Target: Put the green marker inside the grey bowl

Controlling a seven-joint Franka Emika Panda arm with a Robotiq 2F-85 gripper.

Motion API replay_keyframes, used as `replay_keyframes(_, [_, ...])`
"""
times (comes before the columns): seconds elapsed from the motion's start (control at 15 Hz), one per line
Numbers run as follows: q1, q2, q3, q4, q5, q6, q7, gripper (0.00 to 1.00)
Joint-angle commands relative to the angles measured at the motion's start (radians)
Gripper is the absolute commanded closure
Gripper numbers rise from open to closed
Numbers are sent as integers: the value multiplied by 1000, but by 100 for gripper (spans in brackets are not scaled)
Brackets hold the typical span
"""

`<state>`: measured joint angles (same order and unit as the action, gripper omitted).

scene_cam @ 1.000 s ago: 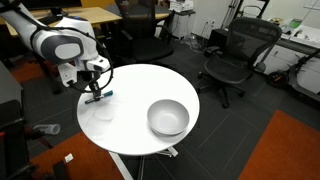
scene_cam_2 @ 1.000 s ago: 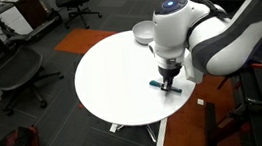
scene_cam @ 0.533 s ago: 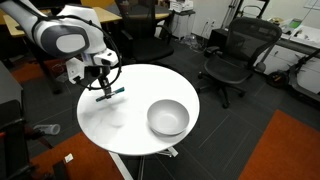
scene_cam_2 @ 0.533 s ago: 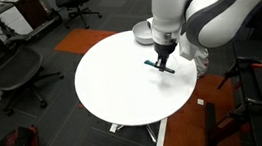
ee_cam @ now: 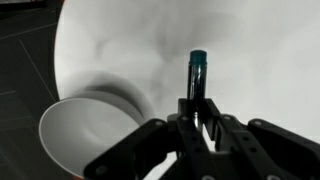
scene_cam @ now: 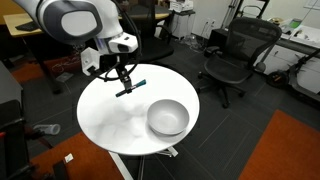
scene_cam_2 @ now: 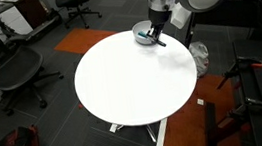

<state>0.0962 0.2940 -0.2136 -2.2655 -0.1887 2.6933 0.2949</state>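
Observation:
My gripper is shut on the green marker and holds it in the air above the round white table. The marker is a thin teal stick, tilted, with a dark end. In the wrist view the marker sticks out from between the gripper's fingers, and the grey bowl lies just to its lower left. The grey bowl stands on the table to the right of the gripper. In an exterior view the gripper hangs in front of the bowl, which is partly hidden.
Black office chairs stand beyond the table, and another chair stands beside it. The robot's white arm reaches over the table's far side. An orange carpet patch lies on the floor.
The gripper has lifted the green marker off the table and carried it up and across toward the grey bowl.

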Motion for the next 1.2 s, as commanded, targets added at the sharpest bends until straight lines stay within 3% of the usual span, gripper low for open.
replay_keyframes(0.0, [-53,16,-8,112,-26,-83,-26,95])
replay_keyframes(0.67, [-187,198,-1,405,22,-189,-116,95])
replay_keyframes(1.13, [-233,312,16,501,61,-191,-142,95])
